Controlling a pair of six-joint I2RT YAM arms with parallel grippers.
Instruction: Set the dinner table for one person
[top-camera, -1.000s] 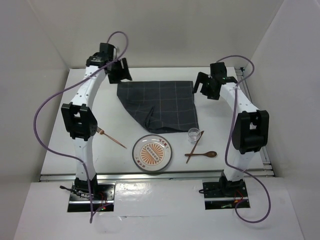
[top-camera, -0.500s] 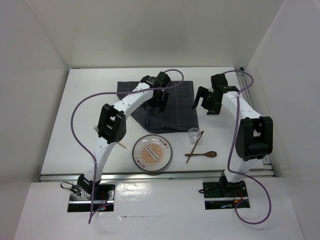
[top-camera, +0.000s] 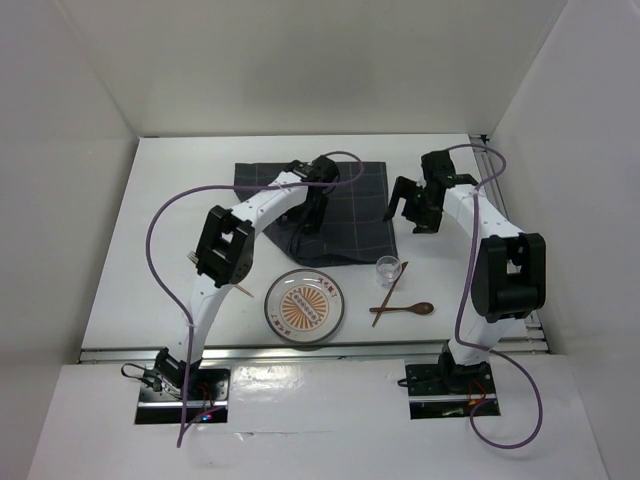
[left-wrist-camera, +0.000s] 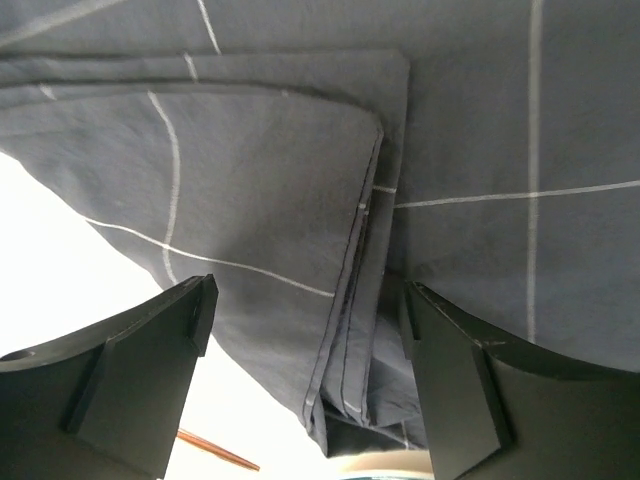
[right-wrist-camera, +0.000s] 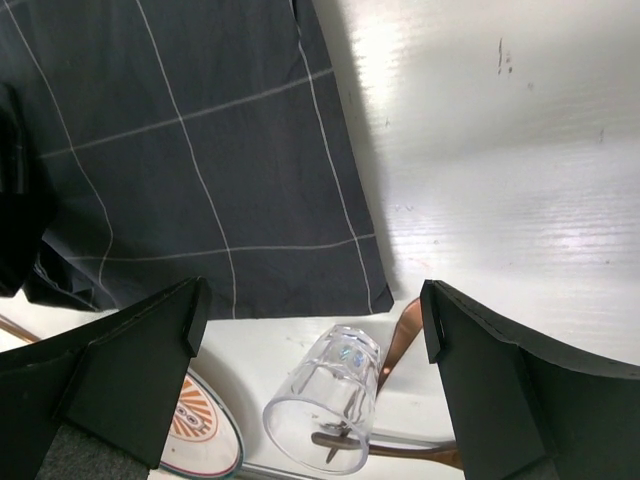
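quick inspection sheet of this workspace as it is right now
surface: white table, metal rail along the near edge
job's things: dark checked cloth at the back, its left part folded over; plate near the front; glass upright by the cloth's near right corner; spoon crossed by a brown stick
clutter: nothing seen
grippers: left claw open over the cloth's fold; right claw open above the cloth's right edge
cables: purple cable looping off each arm
surroundings: plain white walls

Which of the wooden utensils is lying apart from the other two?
The fork, alone left of the plate in the top view; the spoon and stick lie crossed on its right.
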